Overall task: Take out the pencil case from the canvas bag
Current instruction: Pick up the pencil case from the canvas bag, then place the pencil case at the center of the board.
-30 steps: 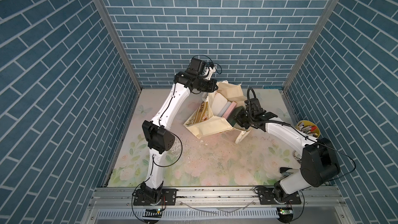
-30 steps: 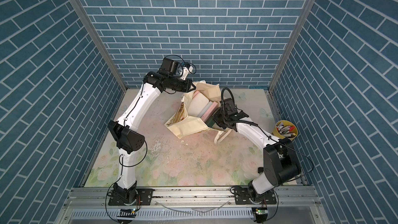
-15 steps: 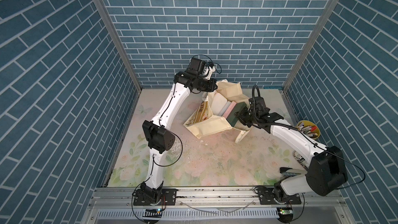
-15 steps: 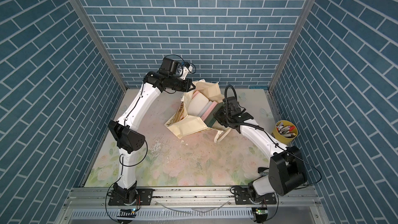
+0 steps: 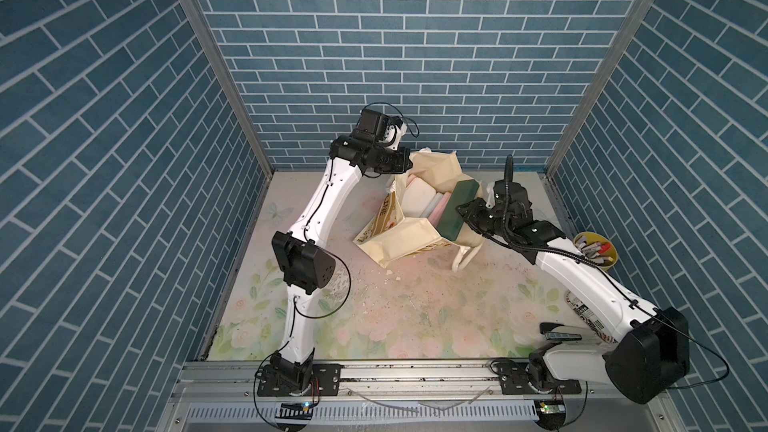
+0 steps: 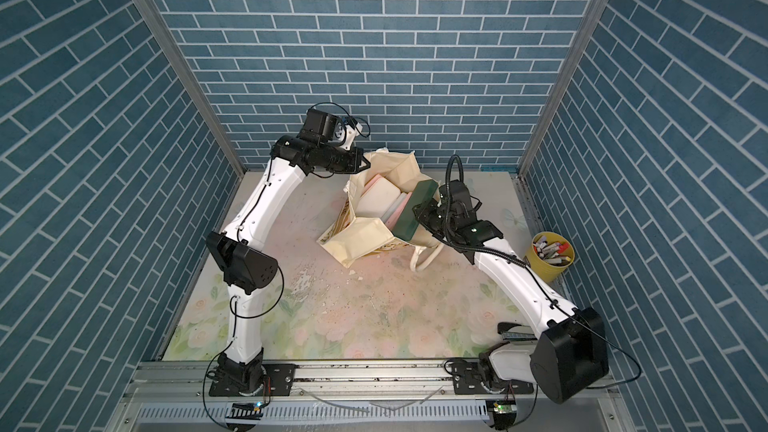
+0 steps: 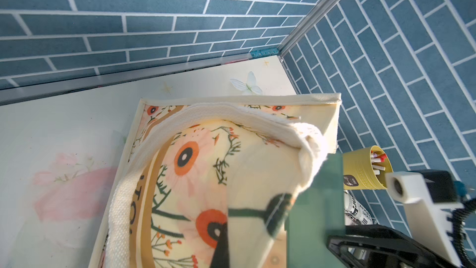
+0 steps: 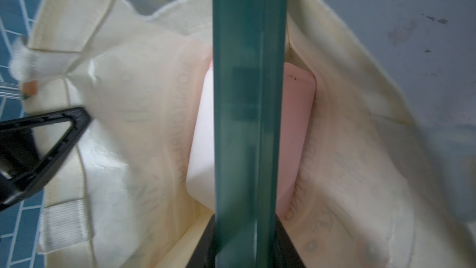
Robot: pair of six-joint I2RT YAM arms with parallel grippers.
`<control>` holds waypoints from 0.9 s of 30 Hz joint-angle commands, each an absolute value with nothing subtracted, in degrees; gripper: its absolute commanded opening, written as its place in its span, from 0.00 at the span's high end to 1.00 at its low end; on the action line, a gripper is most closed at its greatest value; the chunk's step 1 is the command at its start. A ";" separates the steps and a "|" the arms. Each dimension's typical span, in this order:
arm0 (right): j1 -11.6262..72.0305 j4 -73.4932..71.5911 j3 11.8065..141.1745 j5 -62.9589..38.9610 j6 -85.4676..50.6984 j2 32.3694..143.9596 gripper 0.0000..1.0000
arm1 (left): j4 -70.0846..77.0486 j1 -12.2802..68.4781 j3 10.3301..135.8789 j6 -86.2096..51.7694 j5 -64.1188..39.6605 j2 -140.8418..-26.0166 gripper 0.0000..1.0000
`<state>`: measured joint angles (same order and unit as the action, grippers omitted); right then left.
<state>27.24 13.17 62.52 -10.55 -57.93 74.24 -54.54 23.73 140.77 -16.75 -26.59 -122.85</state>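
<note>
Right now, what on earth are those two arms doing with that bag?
The left gripper is shut on the upper edge of the canvas bag, holding it open. The right gripper is shut on a dark green pencil case, which stands tilted in the bag's mouth, above the pink and white items left inside. The case is not yet clear of the bag.

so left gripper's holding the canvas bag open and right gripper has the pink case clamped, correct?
Not the pink one. The right gripper is shut on the green pencil case, as the right wrist view shows; the pink case lies in the bag beside it. The left gripper does hold the canvas bag open.
</note>
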 commanded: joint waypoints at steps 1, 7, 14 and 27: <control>26.98 3.61 61.88 -13.14 -54.50 70.88 1.00 | -54.58 22.21 141.34 -17.48 -26.20 -122.53 1.00; 27.03 -3.09 61.52 -15.73 -54.28 69.73 1.00 | -55.62 19.58 140.84 -18.61 -28.71 -122.07 1.00; 26.92 -3.41 64.59 -14.14 -51.37 68.84 1.00 | -54.21 16.09 133.54 -18.12 -30.96 -117.82 1.00; 25.14 4.06 70.02 -9.32 -49.27 68.65 1.00 | -48.91 8.04 114.11 -17.53 -33.77 -107.33 1.00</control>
<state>25.56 3.53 65.91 -11.09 -51.09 70.46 -47.68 9.04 116.40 -18.70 -32.03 -109.65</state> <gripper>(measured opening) 0.293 0.055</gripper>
